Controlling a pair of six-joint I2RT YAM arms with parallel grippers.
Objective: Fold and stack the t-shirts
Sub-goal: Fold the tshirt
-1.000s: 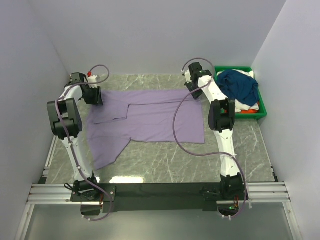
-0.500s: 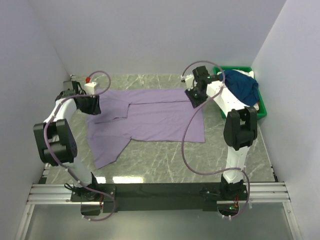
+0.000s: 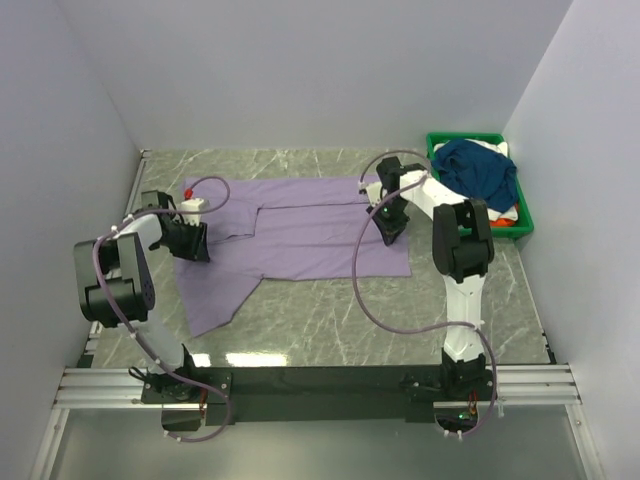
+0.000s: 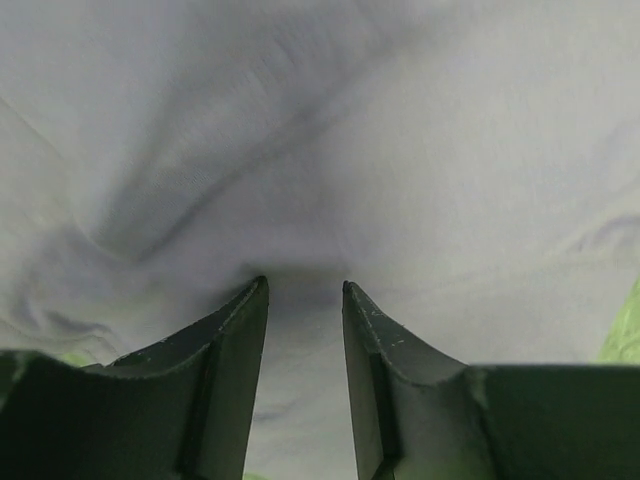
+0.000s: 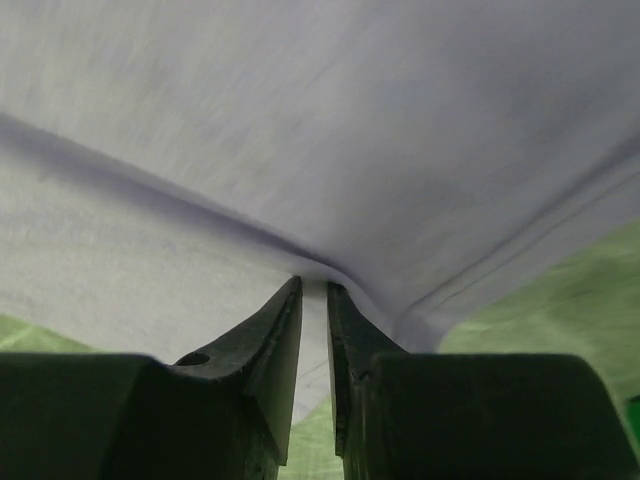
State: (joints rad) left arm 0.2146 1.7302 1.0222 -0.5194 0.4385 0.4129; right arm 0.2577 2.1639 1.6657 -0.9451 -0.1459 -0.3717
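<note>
The lavender t-shirt (image 3: 300, 235) lies spread across the middle of the tabletop (image 3: 330, 320), mostly flat. A fold line runs along its far part, and one flap trails toward the near left corner.

At the shirt's left edge the left pincer (image 3: 190, 243) is down on the cloth. In its wrist view the two dark fingers (image 4: 225, 345) stand a little apart, with lavender fabric (image 4: 330, 150) lying loose beneath their tips and creases fanning out from that spot (so it does not have hold of the cloth).

At the right edge, a little nearer the near corner than the far one, the right pincer (image 3: 388, 228) is also down on the shirt. Its wrist view shows the fingers (image 5: 265, 345) almost together, nipping a ridge of the same fabric (image 5: 300, 130), and a hem runs off to the right with bare tabletop beyond it.

Well to the right, against the side wall, is the green bin (image 3: 465, 137). A navy t-shirt (image 3: 480, 168) is heaped on top inside it. Under its near side a white garment (image 3: 490, 212) shows, with a sliver of an orange garment (image 3: 500, 224) at the bin's near rim.
</note>
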